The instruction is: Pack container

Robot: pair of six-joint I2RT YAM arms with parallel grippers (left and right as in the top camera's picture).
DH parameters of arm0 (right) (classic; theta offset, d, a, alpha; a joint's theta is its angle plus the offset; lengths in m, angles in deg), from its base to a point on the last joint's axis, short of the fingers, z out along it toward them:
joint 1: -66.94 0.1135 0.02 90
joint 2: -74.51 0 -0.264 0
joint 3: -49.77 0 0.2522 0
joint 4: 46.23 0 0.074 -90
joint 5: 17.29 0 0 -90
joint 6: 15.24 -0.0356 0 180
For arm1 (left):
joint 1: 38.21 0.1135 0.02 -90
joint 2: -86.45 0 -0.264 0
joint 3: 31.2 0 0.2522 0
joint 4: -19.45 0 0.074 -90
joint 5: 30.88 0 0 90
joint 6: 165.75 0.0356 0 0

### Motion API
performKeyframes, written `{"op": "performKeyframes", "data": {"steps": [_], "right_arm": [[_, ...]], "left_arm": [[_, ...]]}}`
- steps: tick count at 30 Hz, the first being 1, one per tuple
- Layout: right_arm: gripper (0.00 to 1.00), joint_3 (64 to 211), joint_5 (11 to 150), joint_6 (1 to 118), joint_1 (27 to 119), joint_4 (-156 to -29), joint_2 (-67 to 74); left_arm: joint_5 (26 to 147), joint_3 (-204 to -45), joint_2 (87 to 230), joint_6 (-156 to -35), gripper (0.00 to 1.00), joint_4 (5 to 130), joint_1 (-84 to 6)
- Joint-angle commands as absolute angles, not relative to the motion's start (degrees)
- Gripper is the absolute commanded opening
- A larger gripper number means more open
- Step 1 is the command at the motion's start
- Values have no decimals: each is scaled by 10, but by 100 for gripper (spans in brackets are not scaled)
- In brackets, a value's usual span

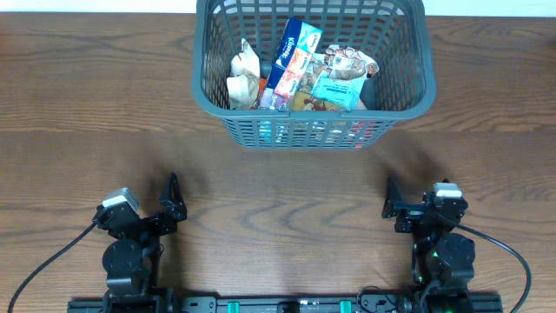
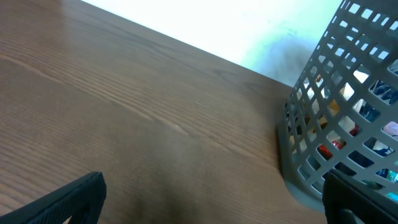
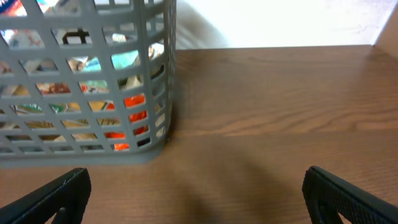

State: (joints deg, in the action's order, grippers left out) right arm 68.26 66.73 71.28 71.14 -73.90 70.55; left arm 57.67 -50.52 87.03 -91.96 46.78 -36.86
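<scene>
So the dark grey slotted basket (image 1: 304,130) is sitting upright at the far edge of the wooden table (image 1: 87,113), roughly mid-way along it and maybe a touch toward the right side. It's got a pile of packets in it: a blue-and-white Kleenex tissue pack leaning upright in the middle, a teal packet (image 1: 337,87) just to its right, and a pale crumpled one (image 1: 243,74) on the left. Can't read most labels, too small.

Both arms are tucked down low at the near edge, well apart from the basket. The left arm (image 1: 130,230) is folded up near the near-left corner and the right arm (image 1: 443,226) sits the same way near the near-right corner, both pointing toward the far edge.

From the wrist cams, the left gripper (image 2: 212,182) has its fingers spread wide with nothing between them, just bare tabletop, and the basket off to its right. Same deal with the right gripper (image 3: 198,175): fingers wide apart, holding nothing, with the basket off to its left and orange and teal packets showing through the slots.
</scene>
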Motion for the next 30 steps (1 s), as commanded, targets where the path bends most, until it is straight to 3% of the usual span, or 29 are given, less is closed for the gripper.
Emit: {"op": "performKeyframes", "data": {"steps": [1,8,30], "right_arm": [[99,678,672,734,711,-736,718],[99,678,699,824,711,-737,731],[99,677,698,832,711,-737,742]], "left_arm": [[587,-497,867,-910,98,486,-366],[587,-497,867,-910,98,486,-366],[587,-497,867,-910,98,486,-366]]}}
